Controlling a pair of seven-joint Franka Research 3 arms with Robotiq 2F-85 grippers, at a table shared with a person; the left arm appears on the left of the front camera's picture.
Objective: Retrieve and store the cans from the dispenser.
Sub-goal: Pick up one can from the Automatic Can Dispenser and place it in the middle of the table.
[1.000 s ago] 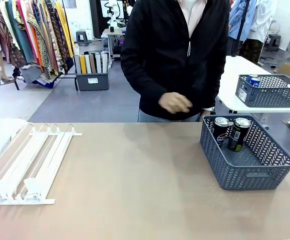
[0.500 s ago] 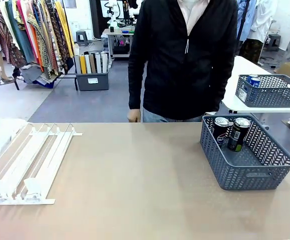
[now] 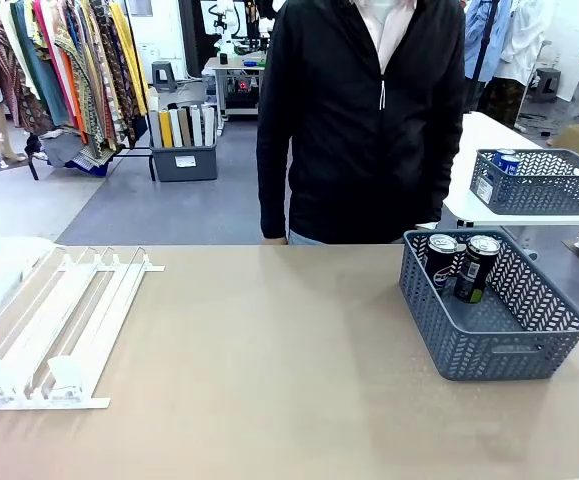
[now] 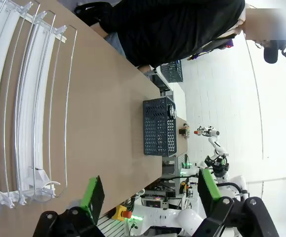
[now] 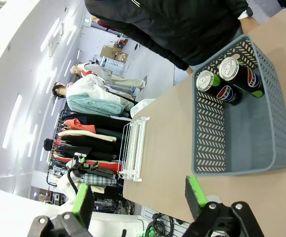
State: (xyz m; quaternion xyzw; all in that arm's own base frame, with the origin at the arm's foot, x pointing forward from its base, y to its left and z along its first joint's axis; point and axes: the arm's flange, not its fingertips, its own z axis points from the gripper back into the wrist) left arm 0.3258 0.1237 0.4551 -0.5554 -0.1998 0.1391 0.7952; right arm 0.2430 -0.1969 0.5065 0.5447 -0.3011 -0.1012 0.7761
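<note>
Holding both my claws released, I see my left gripper spread along the bottom of its wrist view, green pads well apart with nothing between them. My right gripper sits the same way at the bottom of its own view, fingers wide and bare.

Beyond my left fingers, the dispenser fills the left side of that frame, its lanes holding no cans. In the front view the dispenser lies at the lower left on the table.

Two black cans stand upright, touching, in the far corner of the grey basket at the right of the front view; in my right wrist view the cans are at the upper right. A person in a black jacket stands at the top centre, behind the table's far edge.
</note>
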